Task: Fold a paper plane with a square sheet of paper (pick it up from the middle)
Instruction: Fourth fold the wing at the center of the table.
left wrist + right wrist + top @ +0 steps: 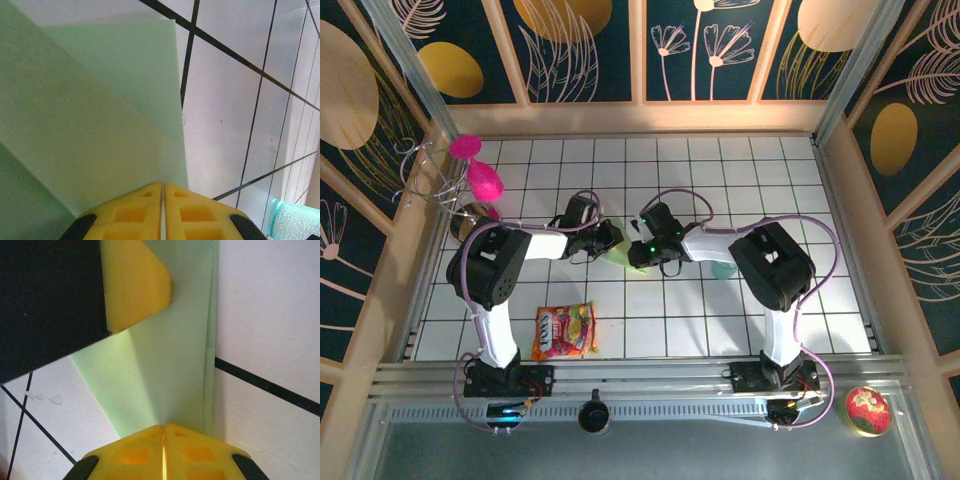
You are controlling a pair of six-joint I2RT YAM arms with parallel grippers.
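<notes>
Over the white grid-tiled desk (670, 320), enclosed by dark floral wall panels (670, 80), the left pincer (163, 189) and right pincer (164, 430) each clench the folded pale mint-green paper sheet (170, 365).

We see a pale mint-green folded sheet of paper (90, 115), matt and smooth, a white gridded tabletop (225, 115), faintly shiny, a translucent teal plastic cup (295, 220), textured, a glossy orange plastic sweet bag (563, 331)

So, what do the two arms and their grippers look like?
The left arm and right arm have white links, black joint housings and looping lilac cables. The left gripper and right gripper have yellow fingers with moulded recesses on black bases.
</notes>
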